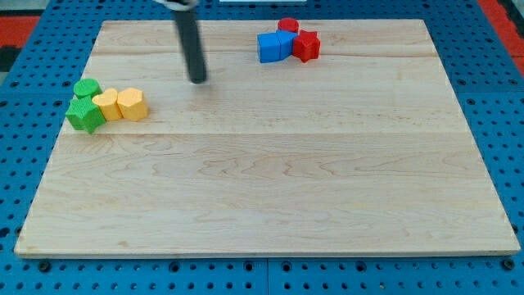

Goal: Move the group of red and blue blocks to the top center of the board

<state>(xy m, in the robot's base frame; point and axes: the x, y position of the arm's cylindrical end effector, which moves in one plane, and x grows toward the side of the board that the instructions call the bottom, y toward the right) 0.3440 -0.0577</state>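
Red and blue blocks (286,43) clustered touching at bench (270,205) top centre; my tip (198,80) stands well apart to their left, touching nothing, holding nothing.

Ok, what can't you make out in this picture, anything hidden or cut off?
- Camera view: my rod's upper end is cut off by the view's top edge; my tip shows, left of the red and blue group.
- Red cylinder: lower part hidden behind the blue blocks.
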